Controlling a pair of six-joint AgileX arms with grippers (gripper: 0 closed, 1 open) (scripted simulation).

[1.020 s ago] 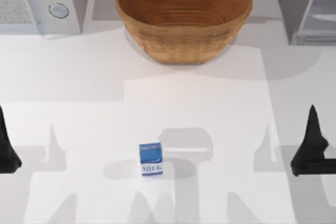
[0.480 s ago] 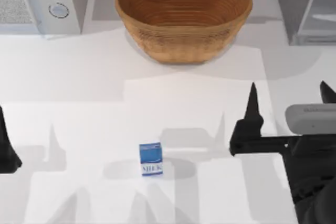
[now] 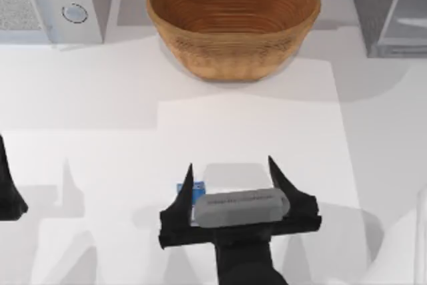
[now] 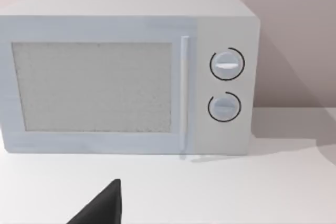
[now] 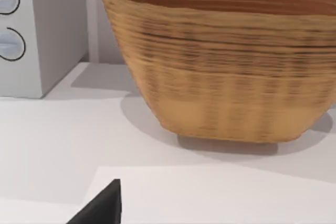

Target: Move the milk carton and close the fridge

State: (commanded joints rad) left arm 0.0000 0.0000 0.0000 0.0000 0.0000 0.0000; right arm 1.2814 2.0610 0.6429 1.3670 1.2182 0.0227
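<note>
The milk carton (image 3: 199, 186) stands at the table's front middle. Just a sliver of its blue top peeks out from under my right gripper (image 3: 230, 177). That gripper hangs directly above the carton, open, with one black finger on the carton's left and the other well off to its right. A right fingertip (image 5: 102, 208) shows in the right wrist view. The grey fridge (image 3: 373, 5) stands at the back right corner with its pale door panel (image 3: 408, 15) swung out. My left gripper (image 3: 7, 195) is parked at the left edge.
A large wicker basket (image 3: 233, 21) sits at the back middle and also faces the right wrist camera (image 5: 226, 66). A white microwave (image 3: 47, 5) with two knobs is at the back left, seen in the left wrist view (image 4: 126, 72).
My right arm swept from the right edge leftward across the table and now hovers over the milk carton, covering most of it. The carton and left arm stayed put.
</note>
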